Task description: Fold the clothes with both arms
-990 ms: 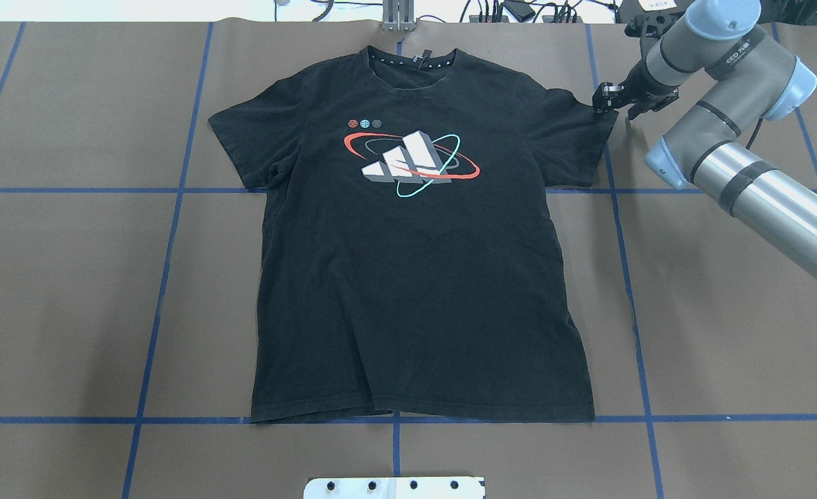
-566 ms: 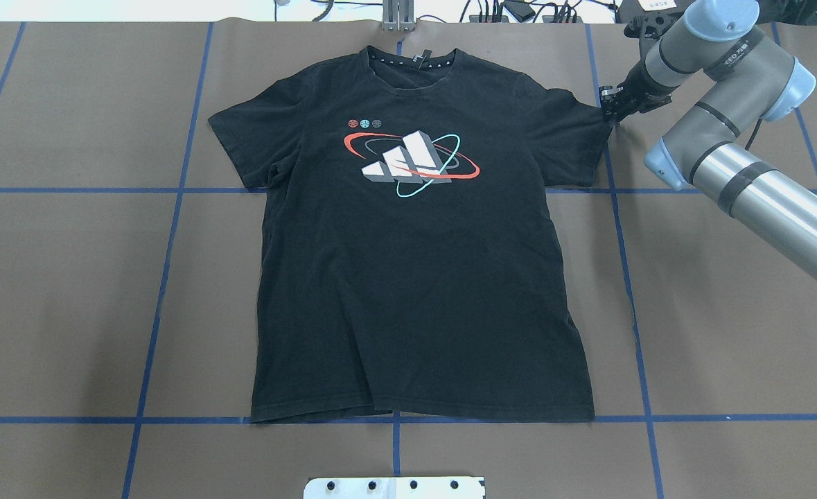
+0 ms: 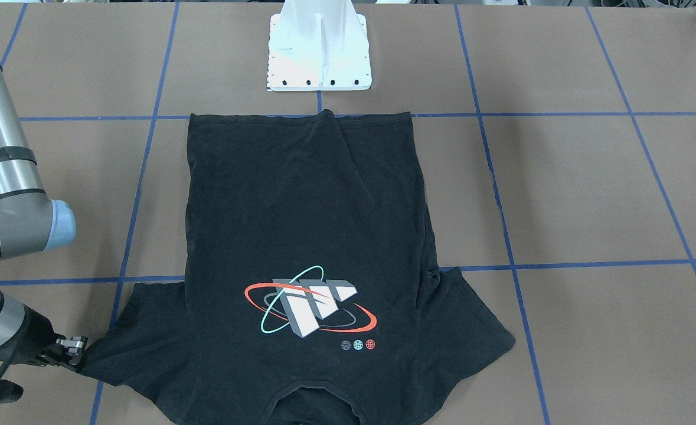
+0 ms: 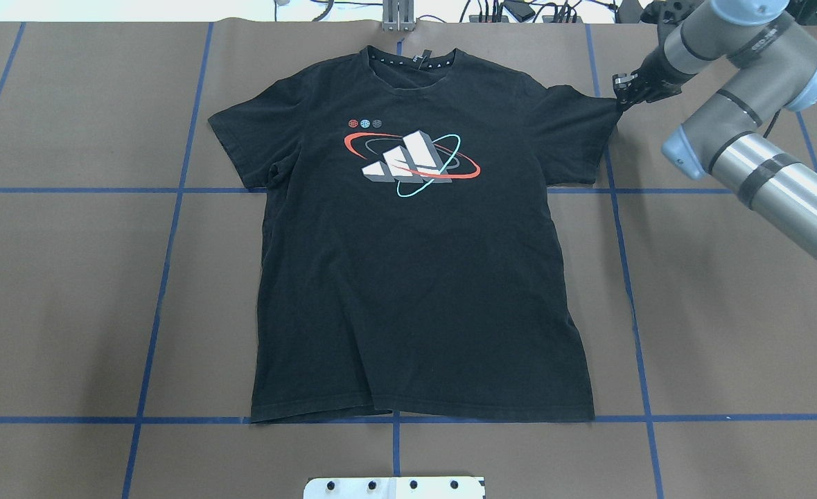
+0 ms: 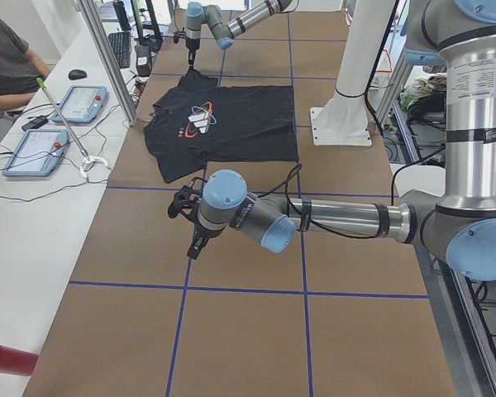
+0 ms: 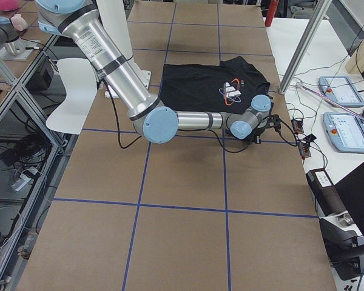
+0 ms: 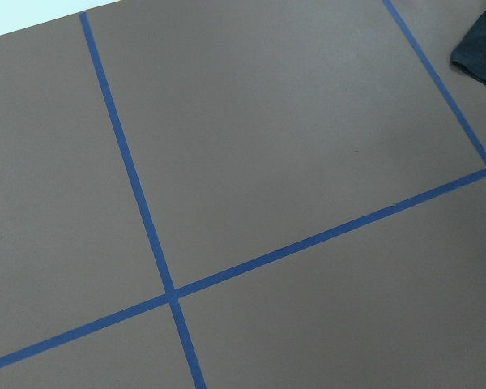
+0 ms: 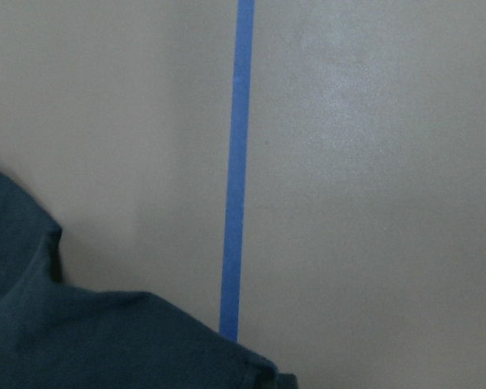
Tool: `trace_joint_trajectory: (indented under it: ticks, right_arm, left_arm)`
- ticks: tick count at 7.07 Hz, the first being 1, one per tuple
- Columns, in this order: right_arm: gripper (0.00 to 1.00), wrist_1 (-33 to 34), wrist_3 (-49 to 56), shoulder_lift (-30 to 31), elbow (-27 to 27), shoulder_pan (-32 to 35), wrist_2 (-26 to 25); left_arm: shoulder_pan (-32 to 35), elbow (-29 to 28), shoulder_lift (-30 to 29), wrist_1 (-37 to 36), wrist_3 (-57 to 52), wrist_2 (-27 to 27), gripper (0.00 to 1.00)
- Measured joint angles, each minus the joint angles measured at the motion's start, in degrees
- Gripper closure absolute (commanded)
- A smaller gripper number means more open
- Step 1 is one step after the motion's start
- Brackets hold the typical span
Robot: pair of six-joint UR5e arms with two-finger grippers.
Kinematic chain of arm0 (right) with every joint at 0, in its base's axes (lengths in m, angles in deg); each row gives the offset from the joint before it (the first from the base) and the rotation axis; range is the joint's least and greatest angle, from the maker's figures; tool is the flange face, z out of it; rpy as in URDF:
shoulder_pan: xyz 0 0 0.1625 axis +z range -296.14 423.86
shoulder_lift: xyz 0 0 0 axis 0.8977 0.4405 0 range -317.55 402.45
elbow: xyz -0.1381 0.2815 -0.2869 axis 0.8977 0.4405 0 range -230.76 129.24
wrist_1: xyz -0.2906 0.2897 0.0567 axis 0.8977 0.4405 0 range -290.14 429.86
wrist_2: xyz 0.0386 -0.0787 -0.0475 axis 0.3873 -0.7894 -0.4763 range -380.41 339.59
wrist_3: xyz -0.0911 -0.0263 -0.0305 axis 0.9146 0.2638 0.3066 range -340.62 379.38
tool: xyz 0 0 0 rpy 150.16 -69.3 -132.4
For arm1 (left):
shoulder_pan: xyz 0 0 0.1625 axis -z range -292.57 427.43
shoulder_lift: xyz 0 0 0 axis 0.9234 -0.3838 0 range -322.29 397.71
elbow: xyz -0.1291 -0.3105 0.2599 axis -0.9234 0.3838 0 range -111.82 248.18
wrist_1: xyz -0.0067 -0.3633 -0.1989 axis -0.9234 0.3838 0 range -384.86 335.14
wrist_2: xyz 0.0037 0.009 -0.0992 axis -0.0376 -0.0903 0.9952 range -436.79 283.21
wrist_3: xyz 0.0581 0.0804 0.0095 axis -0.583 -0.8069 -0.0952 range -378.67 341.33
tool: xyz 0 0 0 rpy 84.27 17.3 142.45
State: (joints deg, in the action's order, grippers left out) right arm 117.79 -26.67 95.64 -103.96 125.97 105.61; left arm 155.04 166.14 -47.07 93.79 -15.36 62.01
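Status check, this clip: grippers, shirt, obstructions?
Right gripper pinching sleeve tip of T-shirt. Left gripper away over table, open or shut unclear. T-shirt flat, logo up, unfolded. Nothing on it.

T-shirt (image 3: 300, 206) collar cut off below, left fingers (image 5: 193, 246) too small to judge

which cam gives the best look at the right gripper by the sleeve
Front-facing exterior: the right gripper is near and unobstructed, pinching the T-shirt at its sleeve tip, which draws to a point there. Overhead shows it smaller; exterior right shows it only partly; exterior left shows it tiny; its own wrist view misses it.
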Motion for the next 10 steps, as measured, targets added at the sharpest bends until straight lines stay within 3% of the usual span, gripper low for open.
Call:
trace_joint_trajectory:
  ticks: [2,4,7,10]
  right_arm:
    - [1.0,0.5,-5.0,4.0,-8.9,-0.1,2.4]
    - [1.0,1.8,-12.4,1.6,-11.2,-3.8,1.4]
    - [1.0,11.5,-17.3,-8.6,-9.3,-10.0,-5.5]
    - [1.0,13.6,-18.1,-16.8,-1.3,-13.3,-10.1]
  left_arm:
    - [-0.1,0.4,-0.2,0.0,0.1,0.4,0.0]
    - [-1.7,0.0,-3.0,0.0,1.7,0.6,0.0]
    - [-8.9,-0.9,-9.2,3.0,15.6,0.1,0.0]
    - [-12.5,-4.5,-15.5,4.0,22.7,-0.4,0.0]
